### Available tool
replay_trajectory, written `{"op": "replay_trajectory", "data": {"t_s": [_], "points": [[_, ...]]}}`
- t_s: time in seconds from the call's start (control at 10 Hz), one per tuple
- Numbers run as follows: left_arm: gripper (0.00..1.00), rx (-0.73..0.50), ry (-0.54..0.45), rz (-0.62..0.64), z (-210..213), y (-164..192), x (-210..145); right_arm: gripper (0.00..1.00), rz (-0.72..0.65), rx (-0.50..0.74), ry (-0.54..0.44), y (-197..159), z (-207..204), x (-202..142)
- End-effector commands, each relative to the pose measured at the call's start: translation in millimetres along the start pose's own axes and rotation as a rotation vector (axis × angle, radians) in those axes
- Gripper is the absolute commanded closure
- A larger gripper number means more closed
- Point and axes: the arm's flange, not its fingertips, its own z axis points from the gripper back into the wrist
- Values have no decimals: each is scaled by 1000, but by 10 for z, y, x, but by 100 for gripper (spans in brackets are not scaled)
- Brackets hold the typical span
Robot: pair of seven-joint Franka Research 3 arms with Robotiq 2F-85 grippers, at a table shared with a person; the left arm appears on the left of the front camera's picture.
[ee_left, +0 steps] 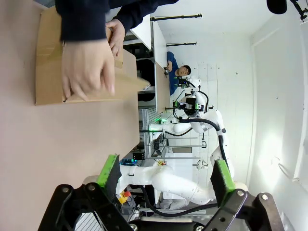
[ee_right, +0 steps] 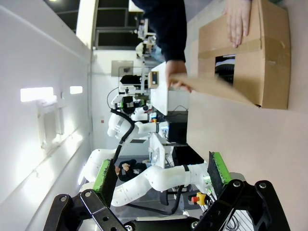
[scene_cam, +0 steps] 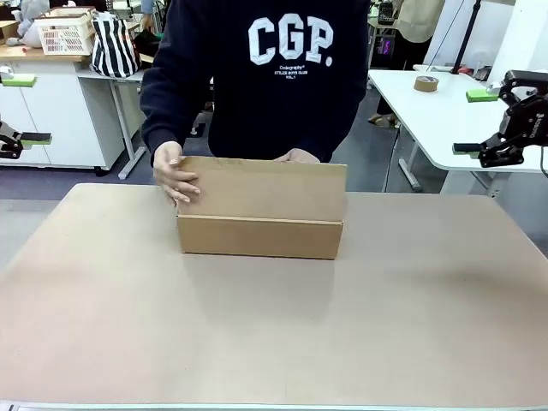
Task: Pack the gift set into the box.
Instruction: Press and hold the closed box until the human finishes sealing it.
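Beige table (scene_cam: pixel 411 308) — only the box (scene_cam: pixel 259 235), apparently flat on it.

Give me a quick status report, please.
Left gripper and right gripper open, empty, off the table. Person's hands closing box flaps. Gift set, it seems, partly visible in the box.

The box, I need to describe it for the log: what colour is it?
Plain brown cardboard box, unprinted; the front view shows it best.

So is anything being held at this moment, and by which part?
Neither gripper, left or right, holds anything; both are open. The person's hands hold the box by its flaps.
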Motion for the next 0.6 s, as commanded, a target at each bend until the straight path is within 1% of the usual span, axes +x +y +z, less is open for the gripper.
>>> {"op": "replay_trajectory", "data": {"t_s": [0.0, 0.5], "points": [[0, -19, -3, 7, 1, -51, 4, 0, 12, 7, 7, -16, 39, -6], [0, -19, -3, 7, 1, -51, 4, 0, 12, 7, 7, -16, 39, -6]]}}
